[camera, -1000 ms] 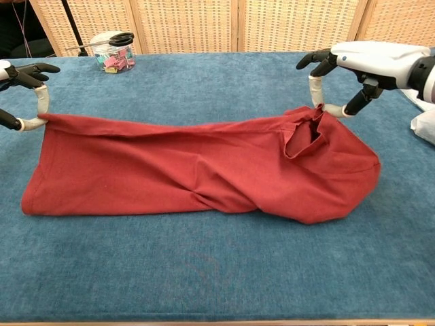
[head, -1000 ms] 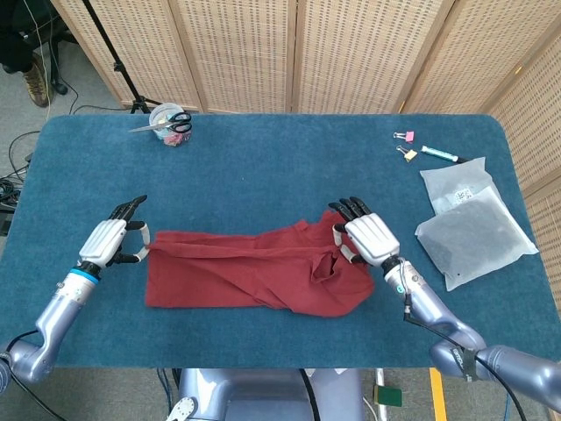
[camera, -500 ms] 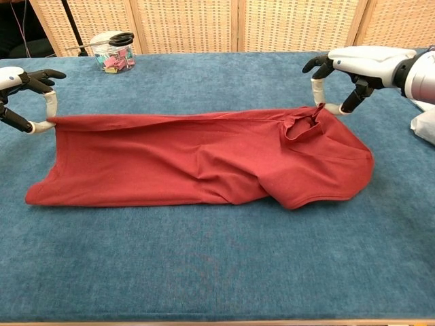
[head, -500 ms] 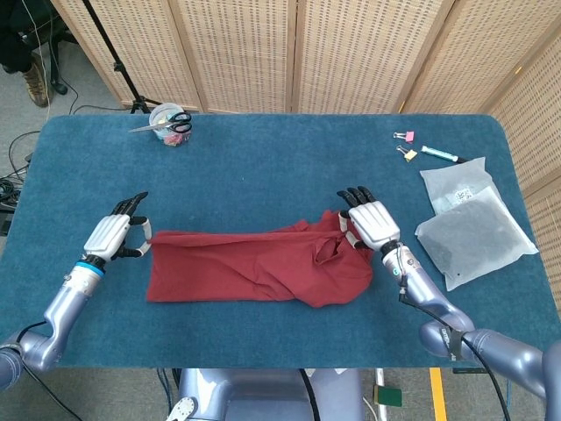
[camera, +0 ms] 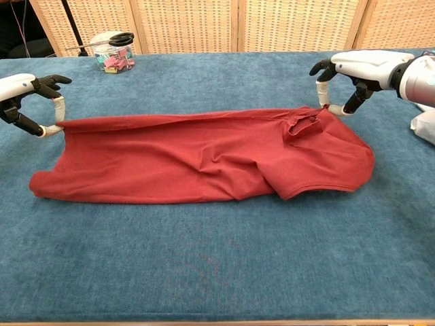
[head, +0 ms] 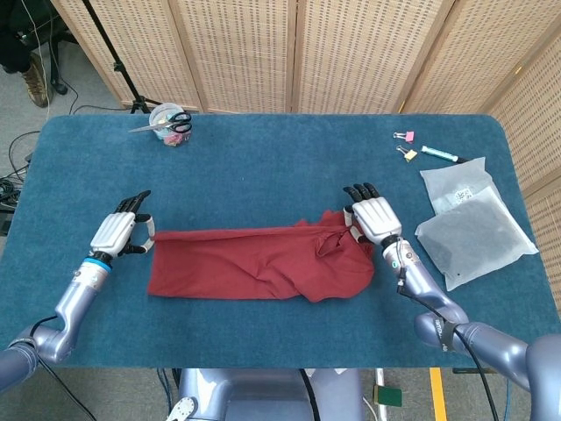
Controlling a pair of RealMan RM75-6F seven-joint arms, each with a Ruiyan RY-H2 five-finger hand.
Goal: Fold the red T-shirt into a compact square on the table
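The red T-shirt (head: 259, 261) (camera: 197, 156) lies as a long, wrinkled band across the middle of the blue table, its far edge stretched taut between both hands. At the shirt's left far corner, my left hand (head: 117, 234) (camera: 28, 102) pinches the cloth between thumb and finger. My right hand (head: 373, 219) (camera: 357, 71) pinches the right far corner near the collar. Both pinched corners sit slightly above the table. The near edge of the shirt rests on the cloth-covered table.
A clear jar of clips with scissors (head: 170, 123) (camera: 112, 49) stands at the back left. Two grey plastic bags (head: 469, 219) lie at the right edge, with binder clips (head: 404, 145) and a marker (head: 439, 154) behind them. The table (head: 263, 167) is covered in blue cloth.
Both hands have carried the pinched far edge away from me, dragging the shirt flatter and narrower; the bulge at the right end has shrunk.
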